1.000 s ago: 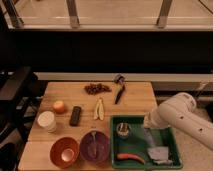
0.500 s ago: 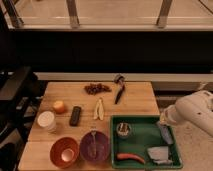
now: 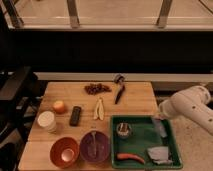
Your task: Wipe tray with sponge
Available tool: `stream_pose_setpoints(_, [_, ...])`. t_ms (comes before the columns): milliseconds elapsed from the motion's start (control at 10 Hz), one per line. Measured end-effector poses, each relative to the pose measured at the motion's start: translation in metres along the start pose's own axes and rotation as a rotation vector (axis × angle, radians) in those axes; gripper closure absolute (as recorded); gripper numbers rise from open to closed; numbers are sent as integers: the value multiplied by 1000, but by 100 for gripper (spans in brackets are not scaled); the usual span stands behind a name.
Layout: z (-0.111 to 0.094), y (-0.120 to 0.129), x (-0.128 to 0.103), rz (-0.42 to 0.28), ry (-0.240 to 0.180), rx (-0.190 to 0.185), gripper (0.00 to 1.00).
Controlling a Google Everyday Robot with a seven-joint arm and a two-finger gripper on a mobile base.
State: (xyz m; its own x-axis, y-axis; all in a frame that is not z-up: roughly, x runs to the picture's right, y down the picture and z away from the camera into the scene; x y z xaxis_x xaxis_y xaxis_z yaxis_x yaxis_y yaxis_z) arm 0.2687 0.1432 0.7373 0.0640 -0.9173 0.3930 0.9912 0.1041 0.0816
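The green tray (image 3: 142, 141) sits at the front right of the wooden table. A pale grey sponge (image 3: 159, 154) lies in its front right corner. A small metal cup (image 3: 123, 130) and a red-orange pepper (image 3: 131, 158) are also in the tray. My white arm (image 3: 190, 106) reaches in from the right. The gripper (image 3: 160, 127) hangs over the tray's right side, behind the sponge and apart from it.
On the wooden table (image 3: 135, 102) left of the tray are a purple bowl (image 3: 95, 146), an orange bowl (image 3: 64, 151), a white cup (image 3: 46, 121), an orange (image 3: 59, 106), a black remote (image 3: 75, 115), a banana peel (image 3: 99, 109), dark grapes (image 3: 97, 88) and a black-handled tool (image 3: 118, 93).
My arm has drawn back to the right, from over the tray's middle to its right side. The things in the tray have not moved.
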Motion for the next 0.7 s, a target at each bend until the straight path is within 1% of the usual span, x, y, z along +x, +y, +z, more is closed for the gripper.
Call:
stream_pose_setpoints(200, [7, -43, 0, -28, -3, 43, 100])
stream_pose_setpoints(400, [9, -72, -9, -29, -10, 81, 100])
stream_pose_setpoints(600, [6, -78, -23, -11, -19, 98, 100])
stream_pose_setpoints(700, [4, -75, -28, 12, -26, 93, 100])
